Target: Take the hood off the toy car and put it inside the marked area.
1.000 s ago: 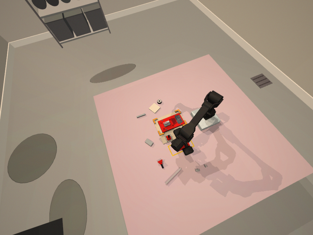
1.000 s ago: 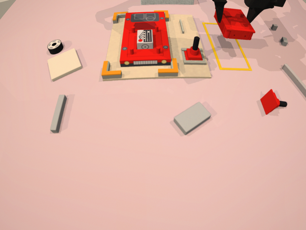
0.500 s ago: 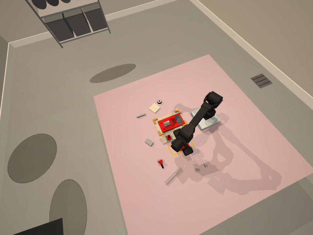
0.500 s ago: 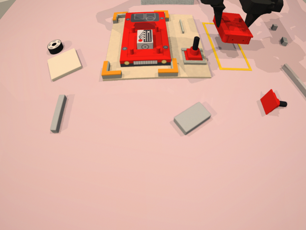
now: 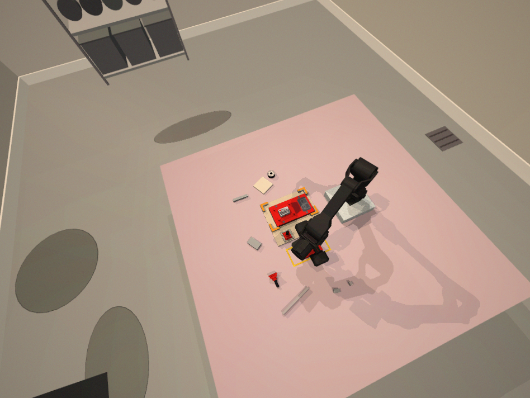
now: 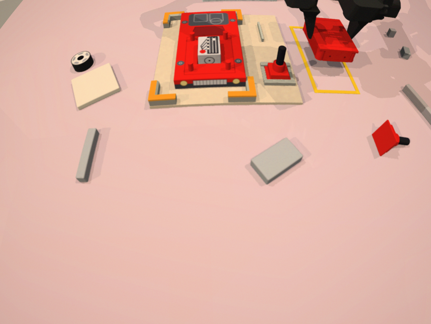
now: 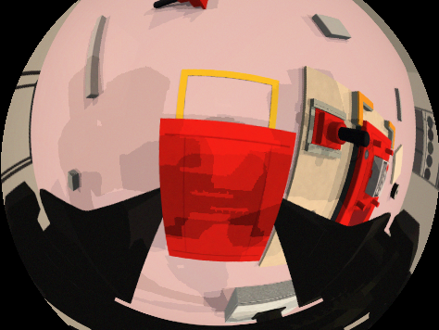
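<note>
The red hood (image 5: 313, 251) (image 6: 332, 29) (image 7: 218, 153) is level between the black fingers. My gripper (image 6: 330, 37) (image 7: 219, 199) is shut on its two long sides. The hood hangs a little above the table, over the back part of the yellow marked outline (image 5: 289, 257) (image 6: 337, 92) (image 7: 222, 72). The outline's front part shows bare, and its back end is hidden under the hood. The red toy car (image 5: 293, 208) (image 6: 210, 76) (image 7: 357, 196) has no hood on; its grey engine block (image 6: 209, 55) and red posts are exposed.
Beside the outline, the beige board (image 6: 271, 97) bears the car, orange corner brackets and a red piece with a black upright knob (image 6: 280, 55). Another red knobbed piece (image 6: 384, 137), a grey block (image 6: 277, 158), grey bars and two small grey cubes lie around.
</note>
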Controlling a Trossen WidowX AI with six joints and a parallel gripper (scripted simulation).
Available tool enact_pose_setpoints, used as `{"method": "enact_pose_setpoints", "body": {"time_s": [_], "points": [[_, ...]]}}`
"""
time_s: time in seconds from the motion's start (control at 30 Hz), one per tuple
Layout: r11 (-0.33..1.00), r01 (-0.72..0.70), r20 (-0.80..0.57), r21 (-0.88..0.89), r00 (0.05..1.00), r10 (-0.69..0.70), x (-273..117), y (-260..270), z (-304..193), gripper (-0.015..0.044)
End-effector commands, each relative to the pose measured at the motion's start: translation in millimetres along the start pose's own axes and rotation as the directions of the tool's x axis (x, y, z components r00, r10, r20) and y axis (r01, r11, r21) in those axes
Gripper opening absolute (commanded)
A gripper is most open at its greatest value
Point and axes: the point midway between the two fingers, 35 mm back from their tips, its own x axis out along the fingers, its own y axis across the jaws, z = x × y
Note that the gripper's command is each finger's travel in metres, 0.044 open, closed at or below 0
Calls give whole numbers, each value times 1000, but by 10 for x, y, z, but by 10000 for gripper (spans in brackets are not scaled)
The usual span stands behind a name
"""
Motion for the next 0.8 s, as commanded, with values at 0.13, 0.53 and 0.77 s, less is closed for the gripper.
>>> {"method": "enact_pose_setpoints", "body": {"time_s": [0.13, 0.53, 0.77], "points": [[1000, 3, -2, 5, 1000, -3, 80, -9, -14, 0], [1000, 3, -2, 5, 1000, -3, 129, -10, -17, 0], [1000, 3, -2, 5, 1000, -3, 163, -10, -16, 0]]}}
